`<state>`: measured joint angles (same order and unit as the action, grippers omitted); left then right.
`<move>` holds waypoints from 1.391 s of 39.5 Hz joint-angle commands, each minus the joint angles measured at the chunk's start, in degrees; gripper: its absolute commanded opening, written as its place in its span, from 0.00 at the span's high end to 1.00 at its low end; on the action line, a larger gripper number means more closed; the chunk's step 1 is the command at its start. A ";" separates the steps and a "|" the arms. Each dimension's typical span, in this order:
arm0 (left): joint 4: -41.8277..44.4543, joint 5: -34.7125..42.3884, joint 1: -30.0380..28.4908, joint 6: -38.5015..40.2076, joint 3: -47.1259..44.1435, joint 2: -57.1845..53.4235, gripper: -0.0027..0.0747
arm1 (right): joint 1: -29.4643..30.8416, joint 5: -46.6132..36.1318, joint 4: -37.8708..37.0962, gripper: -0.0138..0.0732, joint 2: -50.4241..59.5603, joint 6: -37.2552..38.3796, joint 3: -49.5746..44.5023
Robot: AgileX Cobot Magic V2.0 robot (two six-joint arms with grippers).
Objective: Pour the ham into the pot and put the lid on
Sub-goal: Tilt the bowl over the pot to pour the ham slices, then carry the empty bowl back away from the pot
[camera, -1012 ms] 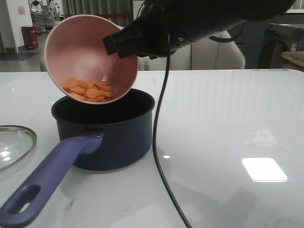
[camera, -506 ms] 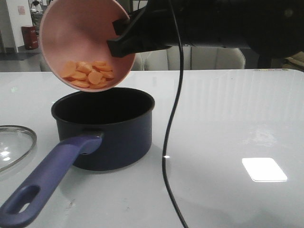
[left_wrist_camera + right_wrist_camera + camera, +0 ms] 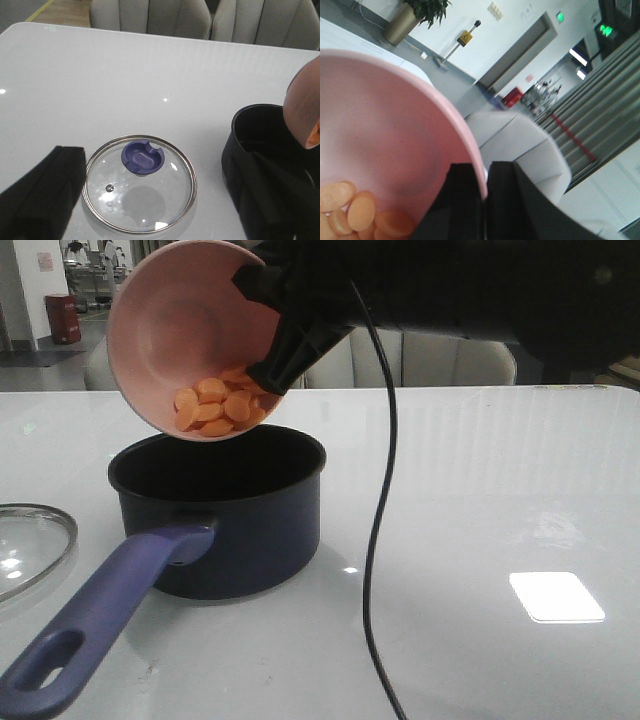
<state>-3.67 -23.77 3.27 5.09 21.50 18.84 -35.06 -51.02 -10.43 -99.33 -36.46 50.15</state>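
Note:
My right gripper (image 3: 268, 340) is shut on the rim of a pink bowl (image 3: 165, 330) and holds it tilted just above the pot (image 3: 230, 515). The ham (image 3: 215, 407), several thin orange slices, lies in the bowl's low side over the pot's mouth. In the right wrist view the two black fingers pinch the pink rim (image 3: 477, 172), with the ham (image 3: 350, 210) inside. The navy pot has a long blue handle (image 3: 95, 620) pointing toward the front. The glass lid (image 3: 140, 182) with its blue knob (image 3: 143, 158) lies flat on the table left of the pot, between my left gripper's spread fingers (image 3: 42, 195).
The white table (image 3: 480, 490) stretches to the right of the pot, with a black cable (image 3: 375, 540) hanging across it from the right arm. Grey chairs (image 3: 150, 17) stand along the far edge. The lid's edge shows at the front view's left border (image 3: 35, 540).
The right gripper has rolled the bowl, so the ham slid toward the gripper side. Pot and lid have not moved.

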 commanded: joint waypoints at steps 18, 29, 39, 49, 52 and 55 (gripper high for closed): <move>-0.55 4.54 0.30 0.00 1.53 0.30 0.17 | -0.97 -14.81 0.78 0.68 0.58 -20.45 1.43; -0.55 4.54 0.30 0.00 1.53 0.30 0.17 | -0.97 -17.55 1.44 0.68 0.58 -20.61 1.50; -0.55 4.54 0.30 0.00 1.53 0.30 0.17 | -0.97 -13.58 3.93 0.68 0.72 -15.74 1.54; -0.55 4.54 0.30 0.00 1.53 0.30 0.17 | -0.68 2.02 15.77 0.68 9.61 5.35 1.54; -0.55 4.54 0.30 0.00 1.53 0.30 0.17 | 0.20 8.88 16.78 0.68 13.12 7.00 1.54; -0.55 4.54 0.30 0.00 1.53 0.30 0.17 | 1.79 17.02 17.07 0.68 16.52 9.22 1.54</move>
<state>-3.67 -23.77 3.27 5.09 21.50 18.84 -34.97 -38.27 5.67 -88.96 -30.49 50.15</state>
